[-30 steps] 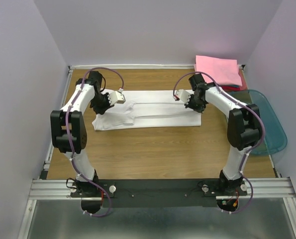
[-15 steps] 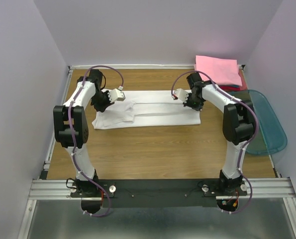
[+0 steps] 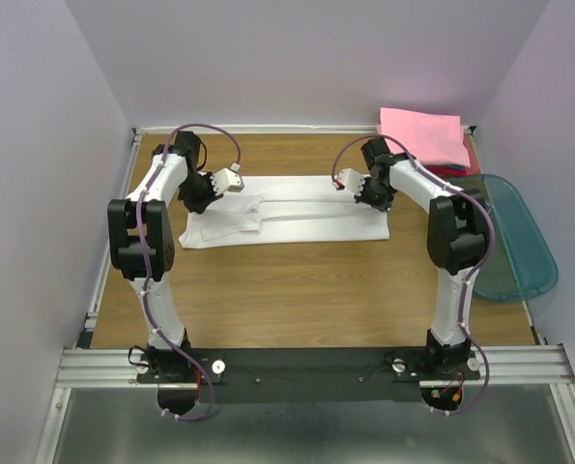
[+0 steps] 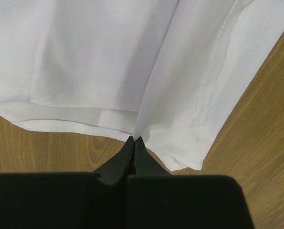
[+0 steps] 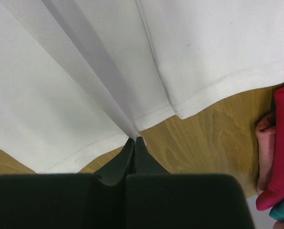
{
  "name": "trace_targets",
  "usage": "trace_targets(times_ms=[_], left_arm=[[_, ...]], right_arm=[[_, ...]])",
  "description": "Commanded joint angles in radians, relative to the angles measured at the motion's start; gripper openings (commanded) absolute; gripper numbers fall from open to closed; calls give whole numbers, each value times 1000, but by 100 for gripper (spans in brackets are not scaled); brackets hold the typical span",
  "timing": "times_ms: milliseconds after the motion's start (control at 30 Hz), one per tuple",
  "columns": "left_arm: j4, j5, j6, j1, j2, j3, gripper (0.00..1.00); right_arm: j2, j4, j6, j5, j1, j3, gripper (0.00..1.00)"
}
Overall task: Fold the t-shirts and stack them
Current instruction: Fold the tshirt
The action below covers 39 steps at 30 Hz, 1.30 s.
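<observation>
A white t-shirt (image 3: 297, 215) lies as a long strip across the middle of the wooden table (image 3: 297, 290). My left gripper (image 3: 200, 196) sits over its left end, shut on a pinch of the cloth's hem (image 4: 134, 139). Over the right end, my right gripper (image 3: 371, 193) is shut on a raised fold of the same white t-shirt (image 5: 60, 95), fingertips together (image 5: 134, 139). A pink folded t-shirt (image 3: 422, 135) lies at the far right corner on top of a red one (image 3: 464, 166). The red one (image 5: 280, 157) also shows at the edge of the right wrist view.
A translucent teal bin (image 3: 524, 246) rests at the table's right edge, next to my right arm. Purple walls close in the table on three sides. The arm bases sit on a metal rail (image 3: 306, 367) at the near edge.
Both grippers have drawn back toward the far side, carrying the shirt's pinched edges. The arms' elbows stand more upright, and the shirt's near edge has shifted slightly away.
</observation>
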Motion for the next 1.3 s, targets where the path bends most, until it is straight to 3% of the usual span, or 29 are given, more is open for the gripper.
trace_targets(times_ms=[0, 833, 900, 1033, 1067, 1133, 1267], left_arm=[[-8, -3, -3, 9, 29, 33, 0], [38, -17, -37, 9, 67, 57, 0], [40, -16, -46, 9, 76, 71, 5], [16, 13, -64, 10, 63, 100, 19], [8, 24, -69, 15, 41, 100, 33], [-12, 58, -83, 20, 14, 96, 36], [-67, 139, -121, 24, -68, 38, 36]], right_arm=[[31, -13, -9, 19, -4, 36, 1], [45, -11, 3, 35, -4, 27, 2], [48, -11, 26, 39, -6, 36, 16], [11, -16, 64, 47, -12, 31, 30], [0, -19, 86, 47, -13, 30, 36], [-32, -34, 133, 30, -18, 31, 43], [-60, -117, 236, -69, -16, 80, 44]])
